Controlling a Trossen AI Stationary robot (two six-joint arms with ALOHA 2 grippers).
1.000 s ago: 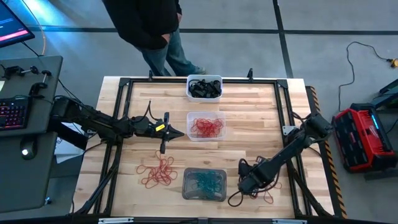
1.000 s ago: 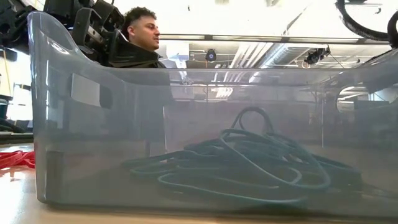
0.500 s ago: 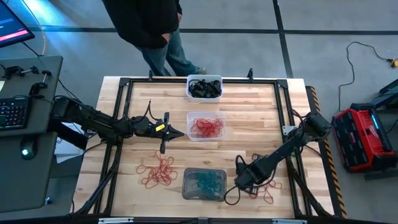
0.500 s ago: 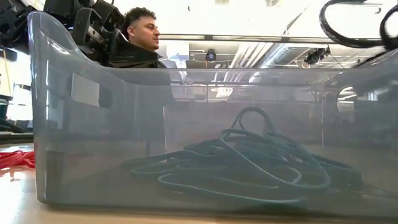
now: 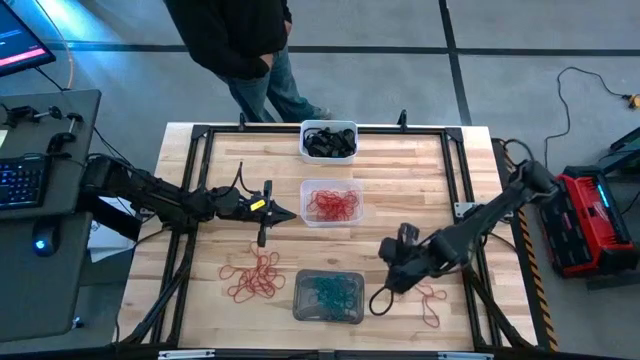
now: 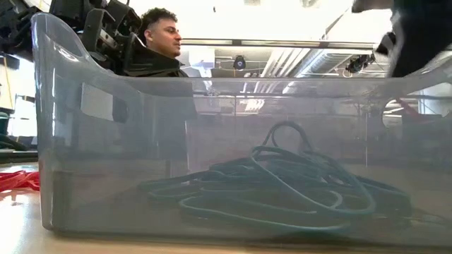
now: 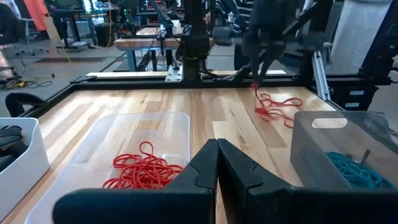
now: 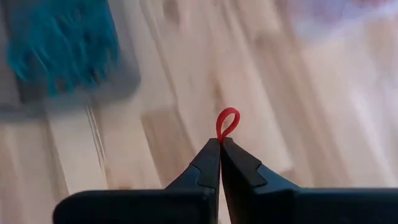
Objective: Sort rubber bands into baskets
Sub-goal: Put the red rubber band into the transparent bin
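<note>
The wooden table (image 5: 420, 180) carries a black frame around its edge. A person (image 5: 240, 40) in a dark top stands beyond its far side.

The left arm extends from the left side; the left gripper (image 5: 290, 213) is clenched on nothing, its fingers (image 7: 205, 168) pressed together, and it hangs just beside the clear basket.

The right arm reaches in from the right side. The right gripper (image 5: 392, 250) is above bare wood to the right of the grey basket, clenched on a single red rubber band (image 8: 226, 122), whose small loop protrudes past the closed fingertips.

Three baskets stand in a row down the middle of the table:
- White basket (image 5: 328, 128), at the far edge, holds black rubber bands (image 5: 328, 143).
- Clear basket (image 5: 331, 186), in the middle, holds red rubber bands (image 5: 332, 205).
- Translucent grey basket (image 5: 328, 315), at the near edge, holds blue-teal rubber bands (image 5: 328, 292).

Two loose groups of red bands lie on the wood: one pile (image 5: 252, 277) to the left of the grey basket, and a smaller scatter (image 5: 432, 300) near the right gripper.
</note>
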